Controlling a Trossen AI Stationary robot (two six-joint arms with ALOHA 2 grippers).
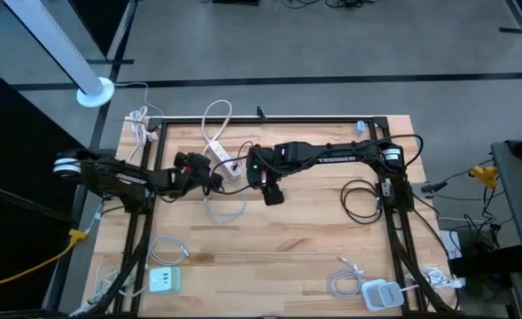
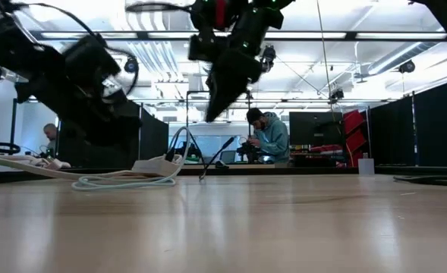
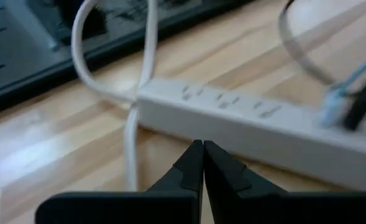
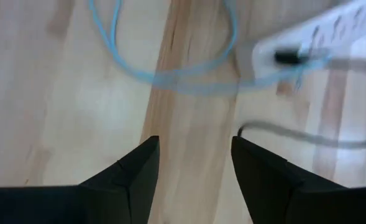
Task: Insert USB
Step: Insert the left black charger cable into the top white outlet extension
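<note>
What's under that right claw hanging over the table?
Under the right claw, open and empty, lies the wooden table. A light blue cable loops just ahead, reaching the white power strip. A black cable is partly hidden beneath it.

The power strip's far end is cut off by the frame. The dark plug [image 4: 289, 57] at the strip's end is blurred; whether it is seated, I cannot tell. The pale blue cable [image 4: 170, 68] is blurred too.

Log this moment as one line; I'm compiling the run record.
left gripper: shut, empty, by power strip | right gripper: open, empty, above table | blue cable: plugged into strip
</note>
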